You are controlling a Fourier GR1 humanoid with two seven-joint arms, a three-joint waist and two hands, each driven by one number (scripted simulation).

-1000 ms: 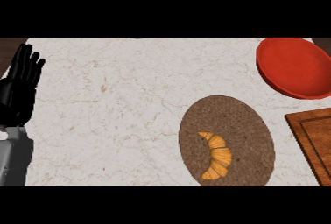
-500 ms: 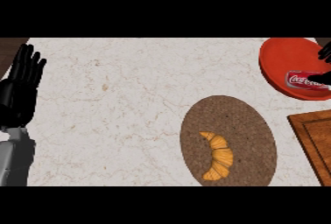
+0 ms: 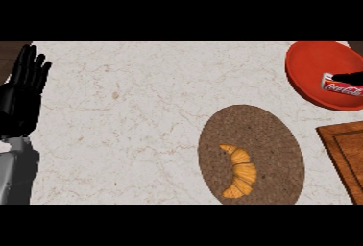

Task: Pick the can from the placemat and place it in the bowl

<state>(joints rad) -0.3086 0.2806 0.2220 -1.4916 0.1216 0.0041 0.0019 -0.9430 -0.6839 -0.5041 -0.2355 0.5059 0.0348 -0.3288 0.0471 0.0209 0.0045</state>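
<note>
Placement is judged close to finished: the can (image 3: 343, 89) is seen lying on its side inside the red bowl (image 3: 312, 60) at the view's upper right, its long axis running roughly left to right, its label turned up and its right end cut off by the picture's edge. A dark sliver of the right hand (image 3: 352, 76) is laid across the can's upper side, touching it or just above it. Which of the two cannot be told, nor whether the can is held or let go, so little of that hand being shown. The right hand is plainly the nearer one; the left hand (image 3: 20, 103) is shown well apart at the left edge, fingers (image 3: 30, 62) straight and pointing up, nothing in it (a resting pose). The coming move is thought to turn on the hand lying over the can: a release, if not yet made, and a lift clear of the bowl's rim. On the pale marbled tabletop (image 3: 127, 110) the brown placemat (image 3: 269, 139) carries only a croissant (image 3: 239, 172), and a wooden board (image 3: 347, 158) is seen just right of it — below the bowl.
</note>
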